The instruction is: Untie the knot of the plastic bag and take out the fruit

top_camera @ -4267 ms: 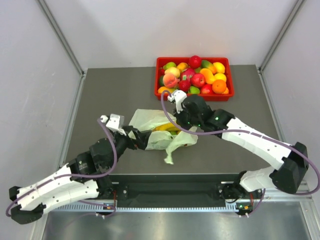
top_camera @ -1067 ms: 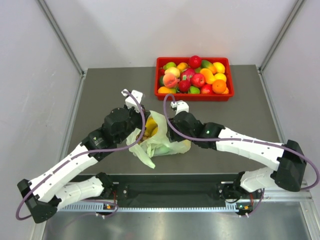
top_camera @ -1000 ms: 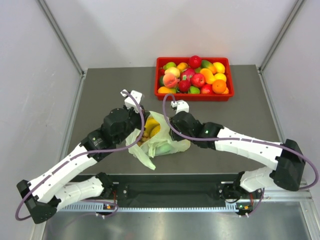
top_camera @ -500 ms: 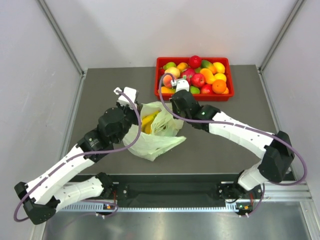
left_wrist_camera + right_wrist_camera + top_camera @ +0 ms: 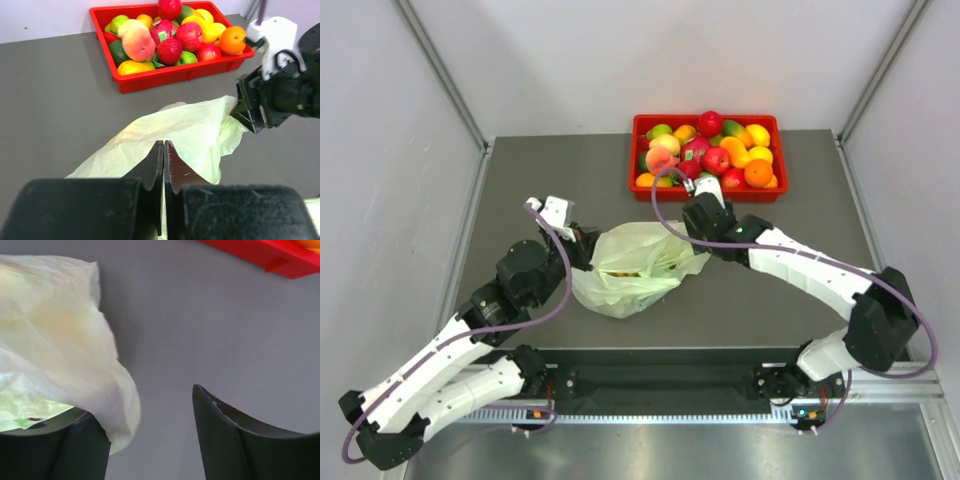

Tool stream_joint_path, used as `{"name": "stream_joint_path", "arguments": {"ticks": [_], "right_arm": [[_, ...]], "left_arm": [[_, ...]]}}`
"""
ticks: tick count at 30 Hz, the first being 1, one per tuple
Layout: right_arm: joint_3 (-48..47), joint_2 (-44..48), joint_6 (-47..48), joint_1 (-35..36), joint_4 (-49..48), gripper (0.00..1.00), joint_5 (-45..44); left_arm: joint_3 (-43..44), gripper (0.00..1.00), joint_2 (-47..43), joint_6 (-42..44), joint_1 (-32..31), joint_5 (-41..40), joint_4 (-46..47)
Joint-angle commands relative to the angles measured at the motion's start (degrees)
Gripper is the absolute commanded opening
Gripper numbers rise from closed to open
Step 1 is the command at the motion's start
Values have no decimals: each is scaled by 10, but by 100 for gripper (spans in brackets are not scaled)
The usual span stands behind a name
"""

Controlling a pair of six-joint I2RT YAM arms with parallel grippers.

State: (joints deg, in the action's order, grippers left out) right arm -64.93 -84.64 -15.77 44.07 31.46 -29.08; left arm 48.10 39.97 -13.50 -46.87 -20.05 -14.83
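The pale green plastic bag lies slumped on the grey table between my two arms. Dark and yellowish fruit shows faintly through its film. My left gripper is at the bag's left edge. In the left wrist view its jaws are pressed together on the bag's film. My right gripper stands open at the bag's right edge. In the right wrist view a fold of the bag drapes over its left finger, with nothing between the fingers. The knot does not show.
A red tray full of apples, a peach, oranges and other fruit stands at the table's far edge, just beyond the right gripper. It also appears in the left wrist view and the right wrist view. Grey walls close in both sides.
The right gripper has opened and let go of the bag's rim. The bag, held up and spread before, has sunk flatter. The left gripper has closed on it.
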Motion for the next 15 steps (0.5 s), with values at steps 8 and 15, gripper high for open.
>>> {"name": "stream_joint_path", "arguments": {"ticks": [8,15], "right_arm": [[-7,177,25,0,59,96,56],[-13,216,15,15,78,100,98]], "left_arm": [[34,7,59,12,1,59,6],[146,52,161,74,1,157,-88]]}}
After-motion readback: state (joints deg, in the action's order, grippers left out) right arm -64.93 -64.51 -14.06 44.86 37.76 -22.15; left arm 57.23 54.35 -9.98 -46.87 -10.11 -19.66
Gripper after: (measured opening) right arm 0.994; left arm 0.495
